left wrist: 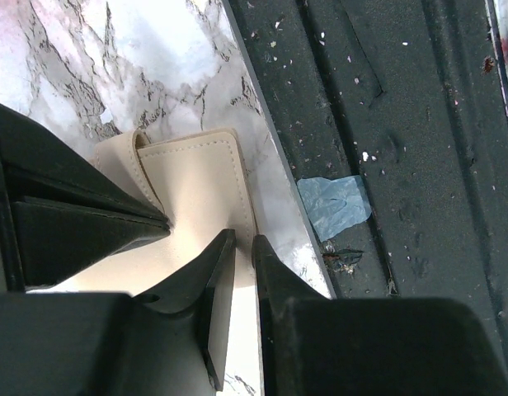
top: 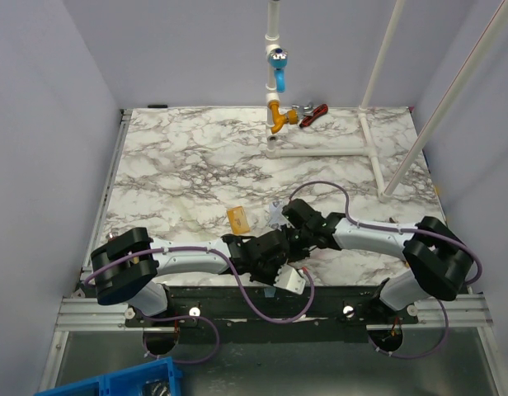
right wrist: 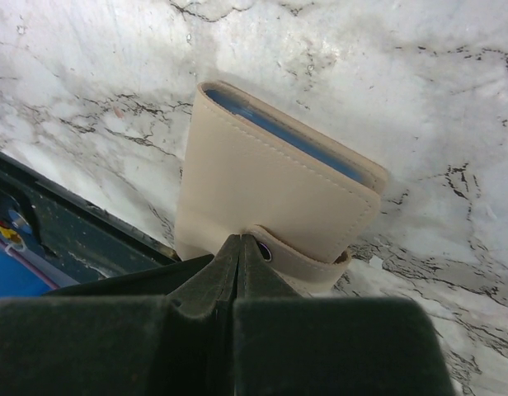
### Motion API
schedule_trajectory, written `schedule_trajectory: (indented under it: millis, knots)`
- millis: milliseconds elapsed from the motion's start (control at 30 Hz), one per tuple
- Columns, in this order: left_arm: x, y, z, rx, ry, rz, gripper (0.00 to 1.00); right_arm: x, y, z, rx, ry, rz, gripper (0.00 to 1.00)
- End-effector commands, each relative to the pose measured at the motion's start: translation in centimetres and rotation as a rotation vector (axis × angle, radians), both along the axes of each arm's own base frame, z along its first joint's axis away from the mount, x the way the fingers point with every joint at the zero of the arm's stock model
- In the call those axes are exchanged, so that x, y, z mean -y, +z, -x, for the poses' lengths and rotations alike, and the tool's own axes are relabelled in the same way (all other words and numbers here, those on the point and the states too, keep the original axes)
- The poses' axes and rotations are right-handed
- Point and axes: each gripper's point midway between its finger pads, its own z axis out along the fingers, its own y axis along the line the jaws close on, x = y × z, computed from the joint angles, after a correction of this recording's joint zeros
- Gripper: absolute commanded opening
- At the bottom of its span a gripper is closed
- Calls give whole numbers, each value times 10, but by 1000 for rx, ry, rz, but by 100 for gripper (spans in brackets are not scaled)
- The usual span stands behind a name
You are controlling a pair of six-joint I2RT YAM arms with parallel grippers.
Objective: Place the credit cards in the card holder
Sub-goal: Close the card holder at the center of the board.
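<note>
Two grippers meet on the card holder [right wrist: 262, 181] at the six o'clock edge of the table [top: 196, 157]. The left gripper [left wrist: 242, 239] pinches a beige panel narrowly. The right gripper [right wrist: 240, 241], fully closed, touches the snap tab [right wrist: 308, 262]. Only the overhead view shows the gold-orange card [top: 237, 218], at the holder's eleven o'clock.

We see a glossy, marble-veined bench [top: 196, 157] and a smooth, matt, leather-like card holder [right wrist: 262, 190] with stitched edges.
</note>
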Motion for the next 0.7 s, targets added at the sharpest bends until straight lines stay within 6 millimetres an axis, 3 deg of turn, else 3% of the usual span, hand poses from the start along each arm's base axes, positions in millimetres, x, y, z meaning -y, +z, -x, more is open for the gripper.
schedule_trajectory:
  millis: [0, 233, 400, 667]
  knots:
    - [-7, 0, -1, 8, 4, -34, 16, 25, -25, 17, -52, -21, 85, 1]
    - [-7, 2, -4, 16, 12, -29, 16, 36, -36, 25, -86, -40, 80, 1]
    - [-10, 8, -8, 11, 25, -24, 26, 49, -46, 31, -115, -69, 89, 1]
    - [-12, 14, -15, 3, 51, -6, 29, 67, -63, 40, -170, -104, 81, 1]
